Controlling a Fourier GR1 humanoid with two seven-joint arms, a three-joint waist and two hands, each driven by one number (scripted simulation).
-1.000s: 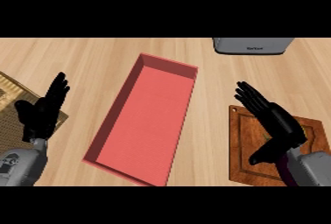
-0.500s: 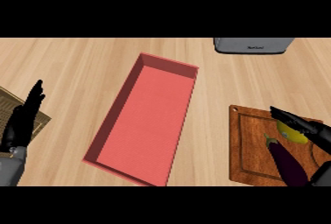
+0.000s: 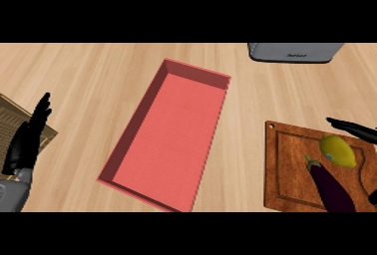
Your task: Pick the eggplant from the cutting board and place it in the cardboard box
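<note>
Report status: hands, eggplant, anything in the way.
Left hand open, resting at left edge. Right hand open beside the wooden cutting board. Dark purple eggplant on board, ungrasped, yellow lemon next to it. Pinkish-red box unobstructed.

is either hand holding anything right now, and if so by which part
Nothing is held. The left hand rests open at the left edge. The right hand shows open fingers beyond the lemon, apart from the eggplant on the cutting board.

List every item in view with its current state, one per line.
Eggplant: lying on the cutting board, not held.
Lemon: on the board beside the eggplant.
Cutting board: flat on the counter.
Red box: open, nothing inside.
Left hand: open, resting at left edge.
Right hand: open, fingers over the board's far edge.
Grey appliance: partly cropped at top.
</note>
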